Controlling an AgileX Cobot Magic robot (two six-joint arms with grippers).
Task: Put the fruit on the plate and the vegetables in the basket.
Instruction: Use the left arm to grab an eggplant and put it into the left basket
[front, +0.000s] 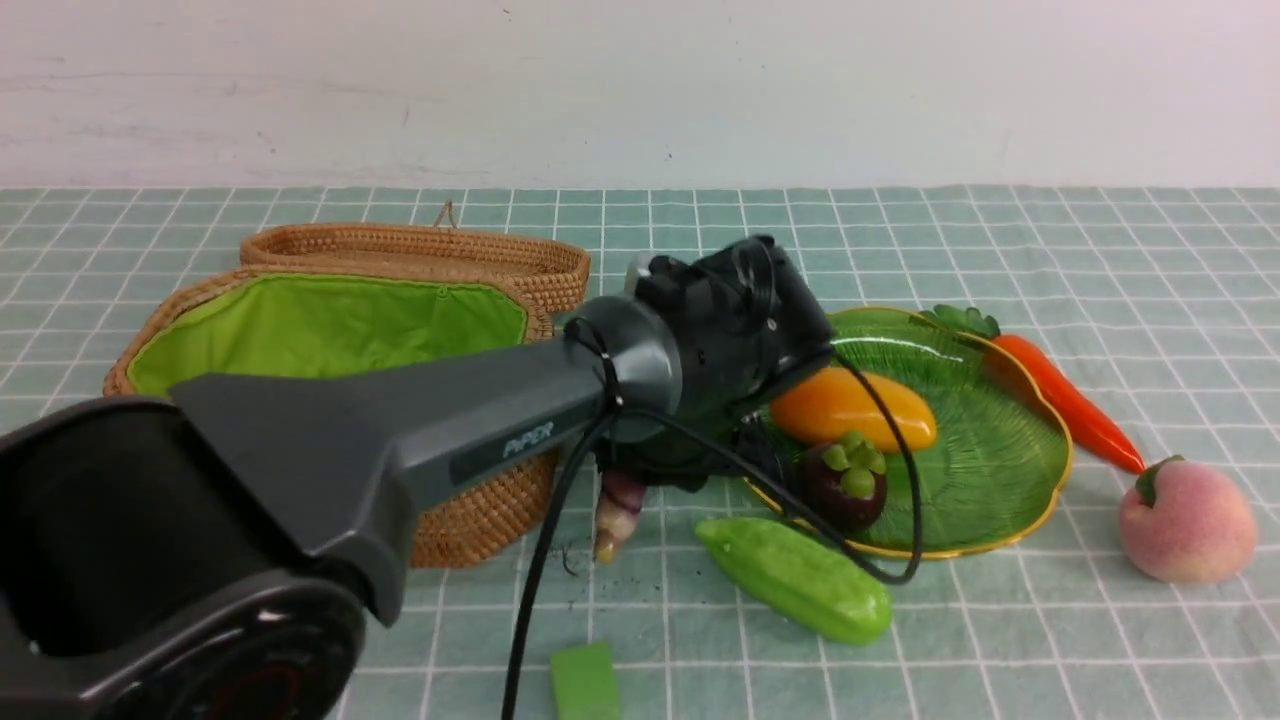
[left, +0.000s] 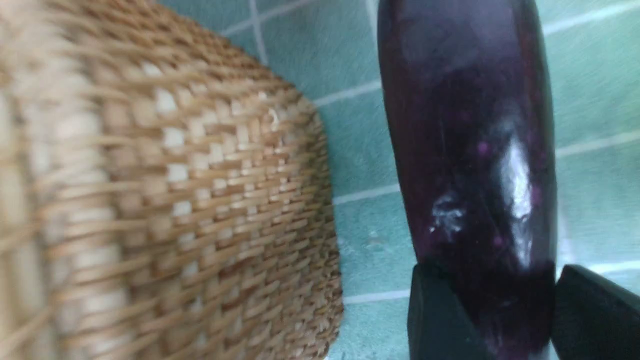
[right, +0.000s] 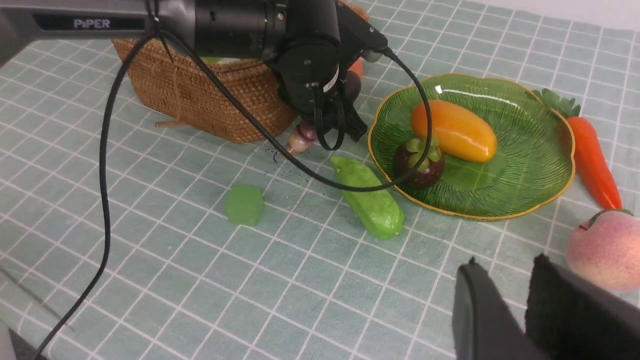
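My left gripper (left: 495, 272) is shut on the long dark purple eggplant (left: 470, 150), right beside the wicker basket's (front: 480, 510) outer wall. The eggplant's pale stem end (front: 612, 515) hangs low over the cloth. The basket is open, showing its green lining. The mango (front: 850, 408) and mangosteen (front: 845, 485) lie on the green plate (front: 1000, 460). The peach (front: 1187, 520) sits right of the plate and the carrot (front: 1065, 400) lies along its far right rim. The green cucumber (front: 795, 578) lies on the cloth in front of the plate. My right gripper (right: 502, 262) is partly open and empty, near the peach (right: 602, 255).
A small green cube (front: 585, 682) lies on the checked cloth near the front edge. The left arm's black cable loops over the plate's near rim and the cucumber. The basket's lid lies open behind it.
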